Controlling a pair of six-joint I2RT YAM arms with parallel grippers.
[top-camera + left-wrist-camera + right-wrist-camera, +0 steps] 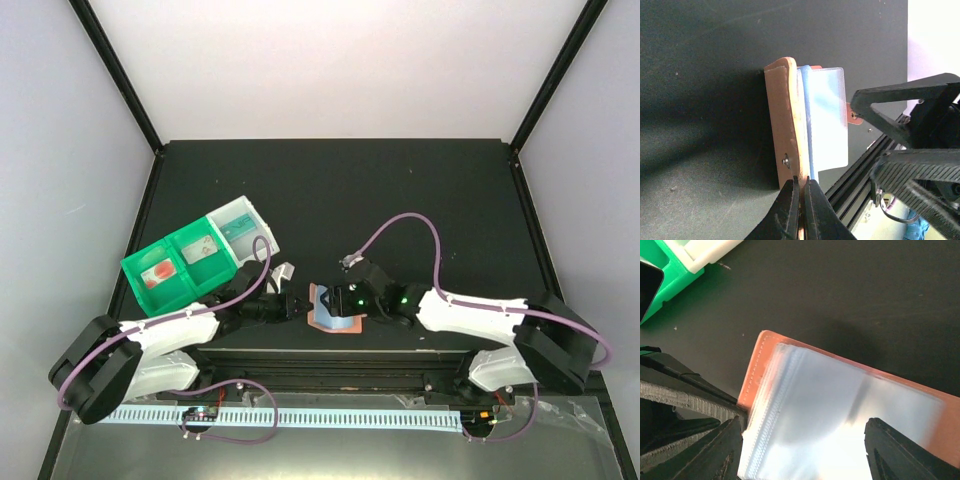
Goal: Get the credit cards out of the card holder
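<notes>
Status: extraction not complete.

1. Locate the small salmon-brown leather-like bifold card holder (782, 120). It stands on edge at the middle of the near edge of the black desk (400, 190), between the two arms.
2. Check the left gripper (801, 186). It is clamped shut on the left edge of the card holder and holds it upright.
3. Check the right gripper (805, 424). Its jaws are spread on either side of the pale leaves and pinch nothing.
4. Check the pale blue and whitish plastic credit cards (827, 115). They sit in the card holder. You cannot tell cards from clear sleeves here. No card lies loose on the desk, so judge every card as remaining.

Markings: no readable writing. The labels in the green-and-white compartment tray (135, 272), toward the left edge, are too small to read.
</notes>
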